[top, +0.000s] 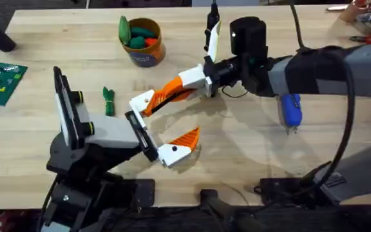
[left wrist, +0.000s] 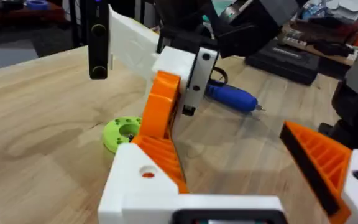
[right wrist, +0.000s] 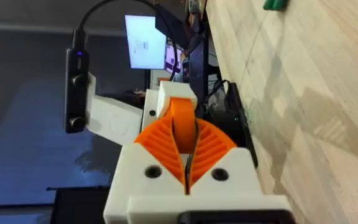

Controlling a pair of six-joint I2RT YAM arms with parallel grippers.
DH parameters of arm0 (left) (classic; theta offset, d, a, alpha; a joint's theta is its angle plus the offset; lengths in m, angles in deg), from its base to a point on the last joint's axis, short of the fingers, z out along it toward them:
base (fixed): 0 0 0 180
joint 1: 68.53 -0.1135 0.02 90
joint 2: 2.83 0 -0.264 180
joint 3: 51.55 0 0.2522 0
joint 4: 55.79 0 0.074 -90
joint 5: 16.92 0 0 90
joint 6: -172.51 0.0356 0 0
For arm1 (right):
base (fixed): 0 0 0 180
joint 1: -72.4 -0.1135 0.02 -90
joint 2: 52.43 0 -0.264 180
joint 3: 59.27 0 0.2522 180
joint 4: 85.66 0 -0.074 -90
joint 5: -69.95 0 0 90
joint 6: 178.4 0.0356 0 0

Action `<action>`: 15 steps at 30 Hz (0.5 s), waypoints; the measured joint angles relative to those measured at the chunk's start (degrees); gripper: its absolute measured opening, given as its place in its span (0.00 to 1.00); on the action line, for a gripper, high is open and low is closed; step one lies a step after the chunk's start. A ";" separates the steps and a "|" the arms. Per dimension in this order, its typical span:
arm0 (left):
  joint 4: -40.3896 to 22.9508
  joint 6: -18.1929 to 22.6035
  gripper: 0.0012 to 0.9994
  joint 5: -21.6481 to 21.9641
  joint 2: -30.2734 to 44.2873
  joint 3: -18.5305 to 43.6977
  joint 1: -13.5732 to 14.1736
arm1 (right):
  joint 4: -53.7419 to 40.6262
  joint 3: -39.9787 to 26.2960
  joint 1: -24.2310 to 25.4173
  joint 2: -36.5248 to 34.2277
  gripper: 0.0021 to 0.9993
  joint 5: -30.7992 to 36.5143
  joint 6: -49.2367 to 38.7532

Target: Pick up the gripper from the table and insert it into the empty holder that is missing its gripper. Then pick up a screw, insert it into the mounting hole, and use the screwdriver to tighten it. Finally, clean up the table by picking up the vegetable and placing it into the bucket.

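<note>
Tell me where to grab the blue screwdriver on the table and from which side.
Probably best: grip the screwdriver across the middle of its thick blue barrel, coming straight down from above. It lies flat on the table, thin bit toward the near edge, so both long sides look open.

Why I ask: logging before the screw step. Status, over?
Right hand shut on the gripper, base at the holder. Left hand open. Screwdriver and vegetable lie apart on the table, clear of the work.
</note>
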 joint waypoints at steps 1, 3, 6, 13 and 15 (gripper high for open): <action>0.00 -0.04 0.99 0.08 0.01 0.00 -0.01 | 0.01 0.00 -0.01 0.04 0.02 0.13 0.15; 0.04 -0.13 0.99 0.15 0.03 0.00 0.00 | -0.09 0.00 -0.03 0.33 0.02 0.42 0.33; 0.12 0.25 0.99 0.20 0.02 0.00 0.00 | -0.42 0.21 -0.09 1.43 0.02 1.46 0.39; 0.10 0.43 0.99 -0.15 0.02 0.00 0.00 | -0.27 3.67 -0.69 5.33 0.02 5.89 1.12; 0.07 0.20 0.99 -0.04 0.02 0.00 0.00 | -0.09 4.09 -1.05 5.65 0.02 6.80 1.88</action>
